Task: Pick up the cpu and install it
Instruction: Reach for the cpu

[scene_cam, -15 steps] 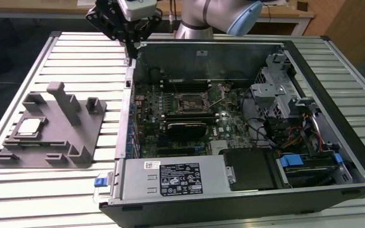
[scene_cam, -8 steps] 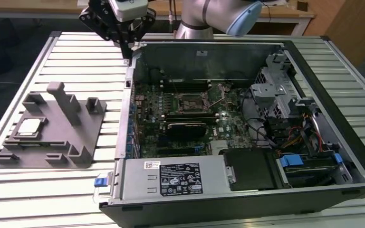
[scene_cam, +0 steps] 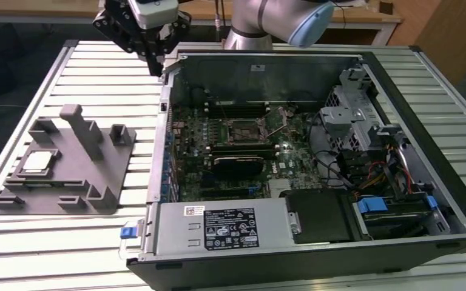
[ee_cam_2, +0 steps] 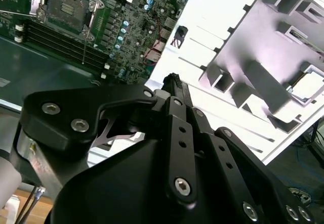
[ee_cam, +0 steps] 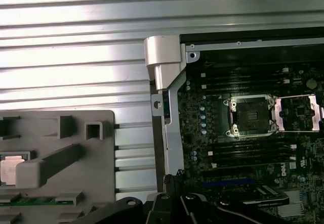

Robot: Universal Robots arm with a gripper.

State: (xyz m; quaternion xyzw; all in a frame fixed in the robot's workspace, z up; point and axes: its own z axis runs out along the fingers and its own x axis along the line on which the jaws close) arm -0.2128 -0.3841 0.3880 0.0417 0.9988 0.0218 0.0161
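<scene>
Hovering pincer (scene_cam: 153,65) closed, apart from cpu (scene_cam: 39,161)

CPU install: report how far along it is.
Done: the socket stands open, with no chip seated in it. In hand: nothing; the gripper hangs shut over the table beside the case corner. Left: pickup and install; the cpu lies in the fixture.

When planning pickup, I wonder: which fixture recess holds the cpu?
The recess toward the exterior view's left of the grey fixture, beside its tall post: the cpu lies there.
</scene>
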